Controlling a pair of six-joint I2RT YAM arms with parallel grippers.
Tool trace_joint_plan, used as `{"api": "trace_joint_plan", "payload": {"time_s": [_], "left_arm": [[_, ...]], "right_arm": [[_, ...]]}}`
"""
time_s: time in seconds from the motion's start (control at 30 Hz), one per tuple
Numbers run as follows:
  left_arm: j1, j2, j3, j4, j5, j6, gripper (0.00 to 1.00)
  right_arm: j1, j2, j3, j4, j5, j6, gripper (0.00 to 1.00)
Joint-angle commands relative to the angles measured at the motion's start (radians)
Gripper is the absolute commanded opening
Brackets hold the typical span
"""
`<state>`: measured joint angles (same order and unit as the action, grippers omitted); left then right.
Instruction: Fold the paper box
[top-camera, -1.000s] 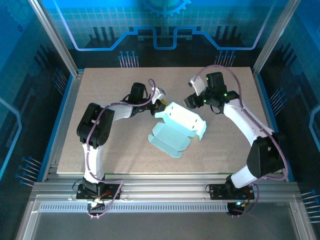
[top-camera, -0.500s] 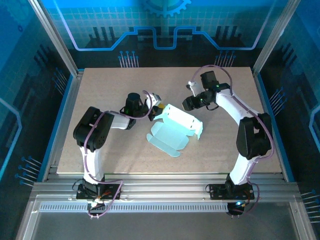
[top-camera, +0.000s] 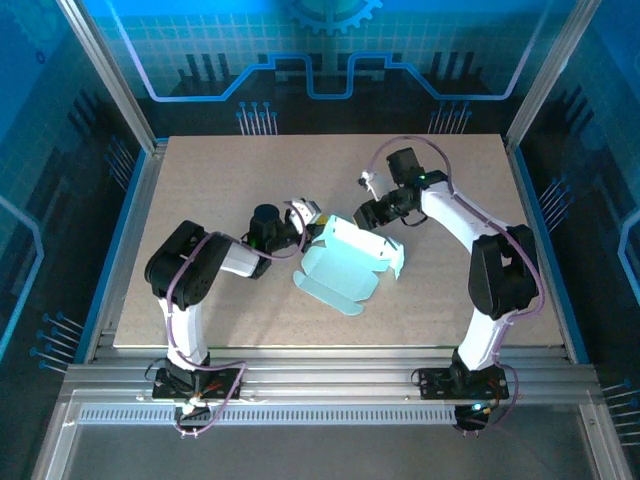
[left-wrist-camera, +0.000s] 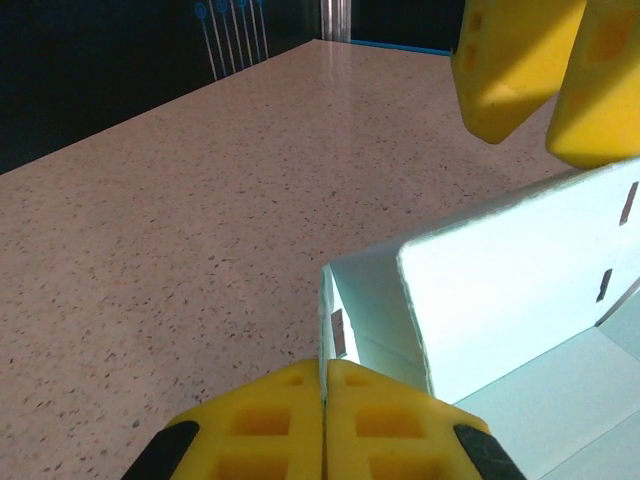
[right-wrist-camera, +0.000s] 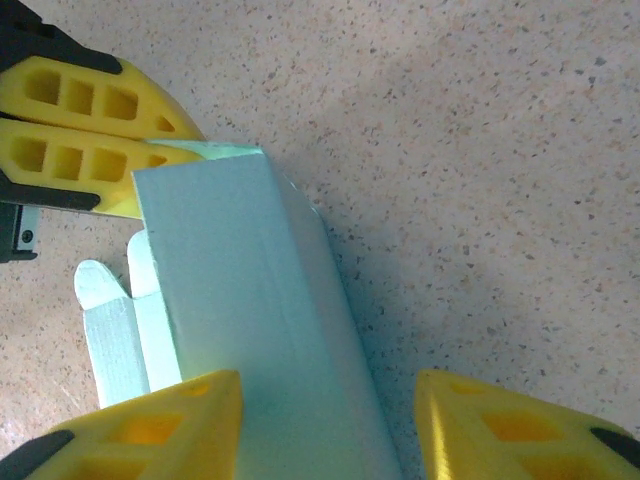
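The paper box (top-camera: 345, 266) is a pale mint sheet, partly folded, lying mid-table with one long panel standing up. My left gripper (top-camera: 311, 224) is shut on the thin edge of the end flap at the box's left corner (left-wrist-camera: 332, 300), the card pinched between its yellow fingers (left-wrist-camera: 270, 415). My right gripper (top-camera: 363, 214) is open and straddles the raised panel (right-wrist-camera: 240, 290) from the far side. Its left finger (right-wrist-camera: 165, 425) lies against the panel; its right finger (right-wrist-camera: 500, 430) stands apart over bare table. The left gripper's fingers (right-wrist-camera: 85, 130) show at the panel's far end.
The speckled beige tabletop (top-camera: 200, 170) stretches round the box on all sides. Aluminium rails (top-camera: 320, 375) run along the near edge by the arm bases, and blue panelled walls with frame posts (top-camera: 120, 90) close in the back and sides.
My right gripper has swung left and down onto the raised panel, its jaws narrowing. My left gripper has drawn a little nearer, keeping its hold, and the box has shifted slightly left.
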<state>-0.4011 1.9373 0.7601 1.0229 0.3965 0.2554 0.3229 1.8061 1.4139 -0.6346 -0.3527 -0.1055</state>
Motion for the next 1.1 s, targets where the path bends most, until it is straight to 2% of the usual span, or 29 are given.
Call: {"api": "trace_joint_plan", "payload": {"time_s": [0.0,0.23,0.37,0.47,0.63,1.07], "left_arm": [[-0.01,-0.05,-0.028,0.06,-0.083,-0.04,0.0],[-0.088,-0.065,-0.071,0.112,-0.194,-0.113,0.0],[-0.103,-0.093,-0.089,0.092,-0.247,-0.193,0.0],[-0.117,-0.097,-0.13,0.162,-0.301,-0.218,0.0],[-0.145,-0.107,-0.149,0.187,-0.365,-0.272,0.0],[-0.159,-0.124,-0.178,0.191,-0.381,-0.264,0.0]], "right_arm": [[0.022,-0.017,-0.026,-0.008,-0.01,-0.014,0.49],[0.024,-0.033,-0.05,0.007,-0.018,-0.018,0.5],[0.024,-0.036,-0.06,0.009,-0.031,-0.029,0.5],[0.019,-0.032,-0.064,0.007,-0.055,-0.042,0.5],[0.011,-0.023,-0.064,0.006,-0.115,-0.052,0.5],[0.011,0.033,-0.053,-0.05,-0.117,-0.13,0.52]]}}
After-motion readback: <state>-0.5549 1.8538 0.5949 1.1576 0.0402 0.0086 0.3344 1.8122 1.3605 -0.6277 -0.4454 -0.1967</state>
